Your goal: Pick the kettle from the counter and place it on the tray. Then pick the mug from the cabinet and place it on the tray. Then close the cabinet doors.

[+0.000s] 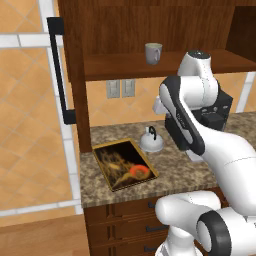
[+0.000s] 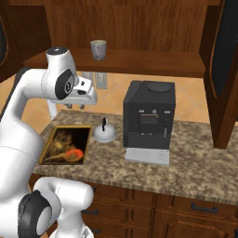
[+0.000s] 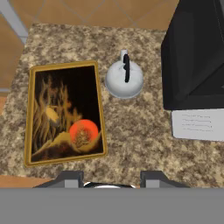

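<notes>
Cabinet (image 1: pixel 150 30) open, one door (image 1: pixel 62 75) swung out at 9 o'clock of the shelf — mug (image 1: pixel 153 53) sits on that shelf. Counter (image 2: pixel 195 162) carries a black coffee machine (image 2: pixel 148 114), tray (image 3: pixel 65 113) and kettle (image 3: pixel 124 78); kettle stands just beside the tray, toward its 2 o'clock in the hand view. Gripper (image 3: pixel 111 177) hangs high above the counter — fingers parted, holding nothing.
</notes>
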You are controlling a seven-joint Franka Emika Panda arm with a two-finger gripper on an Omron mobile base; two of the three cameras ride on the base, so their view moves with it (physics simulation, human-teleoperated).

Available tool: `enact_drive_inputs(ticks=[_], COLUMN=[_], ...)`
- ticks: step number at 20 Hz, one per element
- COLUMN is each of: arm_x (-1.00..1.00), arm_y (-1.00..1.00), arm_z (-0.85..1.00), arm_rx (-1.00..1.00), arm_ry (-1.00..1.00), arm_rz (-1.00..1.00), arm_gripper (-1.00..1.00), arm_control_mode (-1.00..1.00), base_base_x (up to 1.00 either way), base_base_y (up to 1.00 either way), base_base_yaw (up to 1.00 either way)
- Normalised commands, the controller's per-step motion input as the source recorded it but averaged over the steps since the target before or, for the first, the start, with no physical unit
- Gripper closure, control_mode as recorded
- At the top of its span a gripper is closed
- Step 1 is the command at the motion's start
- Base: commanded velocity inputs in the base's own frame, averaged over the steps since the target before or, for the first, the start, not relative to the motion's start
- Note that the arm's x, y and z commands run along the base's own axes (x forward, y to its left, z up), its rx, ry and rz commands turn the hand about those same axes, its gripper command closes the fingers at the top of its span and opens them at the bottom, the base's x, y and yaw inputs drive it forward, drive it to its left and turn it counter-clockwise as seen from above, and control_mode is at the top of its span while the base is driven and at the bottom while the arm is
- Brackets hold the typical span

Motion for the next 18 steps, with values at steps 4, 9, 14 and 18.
enact_drive_inputs(ticks=[4, 9, 14, 18], arm_x=[-0.04, -0.25, -0.07, 0.23], arm_y=[0.00, -0.11, -0.07, 0.00], arm_z=[-0.08, -0.37, -0.51, -0.46], arm_rx=[-0.07, -0.02, 0.00, 0.00], arm_ry=[0.06, 0.06, 0.00, -0.12], arm_rz=[0.00, 0.00, 0.00, -0.02], arm_gripper=[-1.00, -1.00, -1.00, -1.00], arm_control_mode=[-1.00, -1.00, -1.00, -1.00], base_base_x=[0.00, 0.00, 0.00, 0.00], base_base_y=[0.00, 0.00, 0.00, 0.00], base_base_yaw=[0.00, 0.00, 0.00, 0.00])
